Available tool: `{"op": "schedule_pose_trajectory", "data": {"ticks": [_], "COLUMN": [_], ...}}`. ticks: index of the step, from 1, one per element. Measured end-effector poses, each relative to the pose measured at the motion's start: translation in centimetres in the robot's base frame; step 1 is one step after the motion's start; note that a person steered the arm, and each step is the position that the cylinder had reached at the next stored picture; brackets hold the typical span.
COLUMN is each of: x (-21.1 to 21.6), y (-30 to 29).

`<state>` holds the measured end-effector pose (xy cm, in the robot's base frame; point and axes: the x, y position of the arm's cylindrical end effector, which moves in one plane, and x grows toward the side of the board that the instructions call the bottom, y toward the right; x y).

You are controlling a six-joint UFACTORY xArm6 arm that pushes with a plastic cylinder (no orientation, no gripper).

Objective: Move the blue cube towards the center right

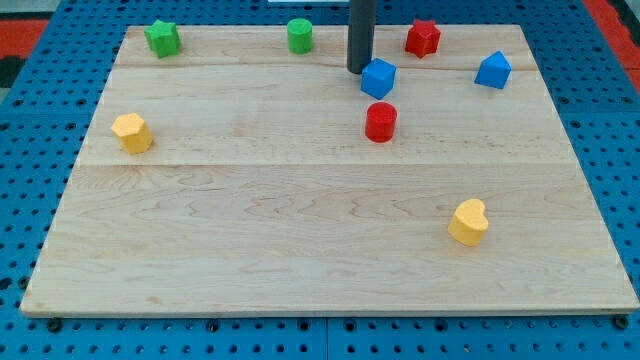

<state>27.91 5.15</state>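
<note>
Blue cube (378,78) unlabelled, my tip (359,70) touching its left side

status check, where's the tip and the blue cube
My tip at the blue cube's upper left, close or touching. Cube at top centre. Red cylinder just below it; other blue block to its right.

Wooden board (300,250) on blue pegboard (40,130), seemingly.

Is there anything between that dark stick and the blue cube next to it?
Nothing. In the camera view, my tip sits just to the view's left of the blue cube, with no other block between them.
</note>
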Motion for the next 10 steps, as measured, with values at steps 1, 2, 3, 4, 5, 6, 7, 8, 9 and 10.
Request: {"op": "schedule_pose_trajectory", "data": {"ticks": [1, 2, 3, 4, 5, 6, 7, 8, 9, 10], "x": [-0.3, -1.2, -2.2, -2.3, -2.3, -2.3, -2.3, -2.4, -2.7, 1.6], "y": [0.3, 1.3, 1.8, 2.5, 3.3, 4.3, 5.1, 2.5, -0.6, 4.6]}}
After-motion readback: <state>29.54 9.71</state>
